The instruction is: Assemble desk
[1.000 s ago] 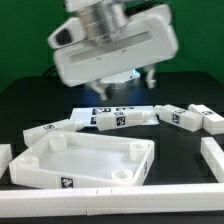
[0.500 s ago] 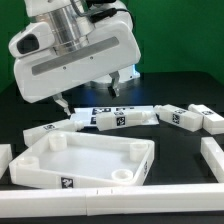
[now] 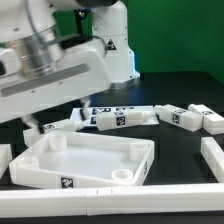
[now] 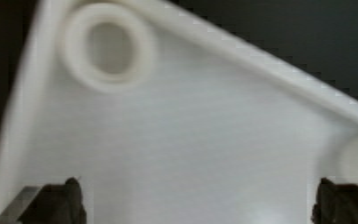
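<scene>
The white desk top point(image 3: 88, 160) lies rim-up on the black table, with round sockets in its corners. Several tagged square legs lie behind it: one at the left point(image 3: 52, 130), one in the middle point(image 3: 122, 118), and others at the right point(image 3: 178, 116). My gripper point(image 3: 58, 117) hangs just above the top's far left corner, open and empty. In the wrist view the gripper point(image 4: 202, 205) looks down on the desk top's inner floor point(image 4: 194, 130) and one corner socket point(image 4: 110, 45). Both dark fingertips point(image 4: 51, 200) are spread wide with nothing between them.
Long plain white border bars lie at the front point(image 3: 110, 190), the exterior view's right point(image 3: 212, 152) and left point(image 3: 5, 155). The marker board point(image 3: 103, 110) lies behind the legs. The bulky arm body point(image 3: 60, 70) hides the back left of the table.
The arm has swung toward the exterior view's left and lower, from above the middle legs to over the desk top's far left corner. The parts have not moved.
</scene>
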### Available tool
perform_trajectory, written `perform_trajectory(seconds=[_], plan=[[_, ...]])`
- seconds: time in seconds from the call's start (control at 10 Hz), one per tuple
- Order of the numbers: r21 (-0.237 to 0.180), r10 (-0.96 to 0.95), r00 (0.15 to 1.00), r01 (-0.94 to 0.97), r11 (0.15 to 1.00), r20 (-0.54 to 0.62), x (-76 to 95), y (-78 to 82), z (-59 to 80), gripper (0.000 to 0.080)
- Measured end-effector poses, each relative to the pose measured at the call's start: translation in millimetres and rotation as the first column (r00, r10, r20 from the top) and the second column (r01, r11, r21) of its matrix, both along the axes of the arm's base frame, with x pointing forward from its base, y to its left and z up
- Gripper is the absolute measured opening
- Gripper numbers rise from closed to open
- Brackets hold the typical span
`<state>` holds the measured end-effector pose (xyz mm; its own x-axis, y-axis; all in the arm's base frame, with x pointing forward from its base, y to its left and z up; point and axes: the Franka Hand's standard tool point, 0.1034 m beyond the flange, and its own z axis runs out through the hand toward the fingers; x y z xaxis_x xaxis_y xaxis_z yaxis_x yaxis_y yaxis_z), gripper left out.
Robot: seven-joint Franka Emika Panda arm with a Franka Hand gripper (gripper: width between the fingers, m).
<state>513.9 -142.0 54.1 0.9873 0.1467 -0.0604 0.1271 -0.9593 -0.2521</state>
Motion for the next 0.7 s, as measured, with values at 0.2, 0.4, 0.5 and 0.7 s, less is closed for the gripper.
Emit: perform_trajectory(seconds=[0.2,0.4,0.5,0.7], plan=[[0.0,0.002,1.0,-0.002,1.0,0.001,-0.7,-6.2,-1.4,0.0648],[-0.009,-0.054,0.998,0.054,0.998,-0.012,-0.6,-8.6,-3.0,0.0648],[-0.035,-0.171,0.985,0.169,0.985,-0.035,1.2,-12.7,-7.6,0.0648],[-0.073,-0.416,0.907,0.411,0.909,-0.072,6.0,-5.9,-20.4,0.0648]])
